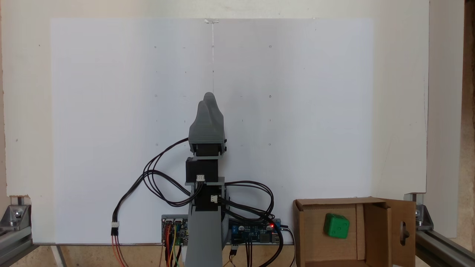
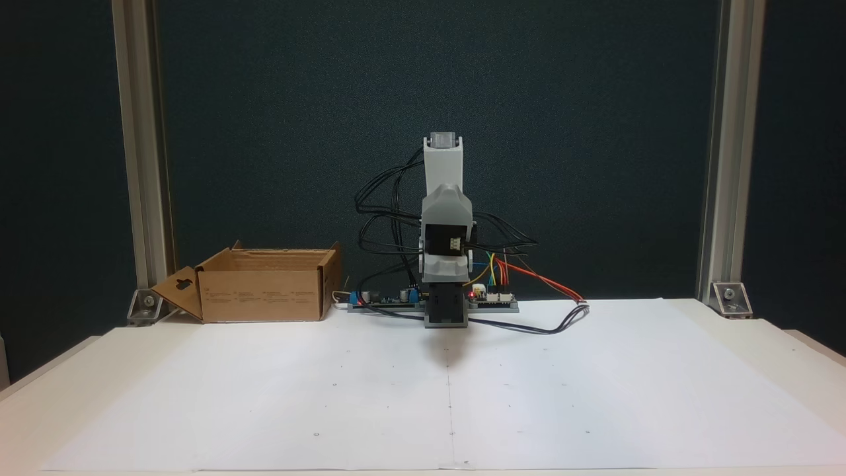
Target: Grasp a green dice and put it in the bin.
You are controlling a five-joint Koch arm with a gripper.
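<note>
The die (image 1: 336,225) lies inside the bin (image 1: 378,237), on its cardboard floor, so the task looks done. In the fixed view from above, the gripper (image 1: 209,97) points up the white sheet (image 1: 111,111), empty, its jaws closed together or nearly so. The die sits well off to the gripper's right and back toward the arm's base, beside the circuit boards (image 1: 256,231). In the front-facing fixed view the arm is folded over its base, with the bin (image 2: 264,284) well apart from it at the left.
</note>
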